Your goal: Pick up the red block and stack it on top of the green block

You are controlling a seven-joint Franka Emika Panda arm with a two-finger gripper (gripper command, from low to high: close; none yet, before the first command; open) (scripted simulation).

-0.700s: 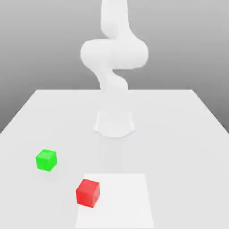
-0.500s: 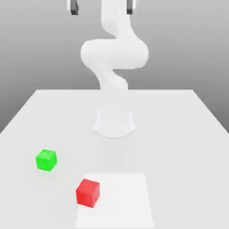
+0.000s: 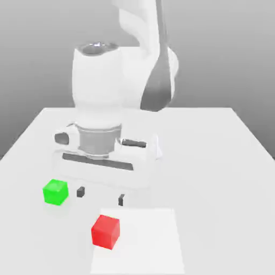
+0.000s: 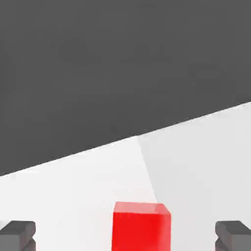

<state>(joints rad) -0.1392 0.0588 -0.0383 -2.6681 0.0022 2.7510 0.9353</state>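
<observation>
We see the end effector above the counter, its two fingertips wide apart with nothing between them in the exterior view — dark tips, pointing down. In the exterior view, the red block sits nearer the camera than those tips, on the left edge of a bright white patch. The green block rests on the counter farther to the exterior view's left — apart from the red one. In the hand view, we find the red block lying between the lines of the two fingertips.
</observation>
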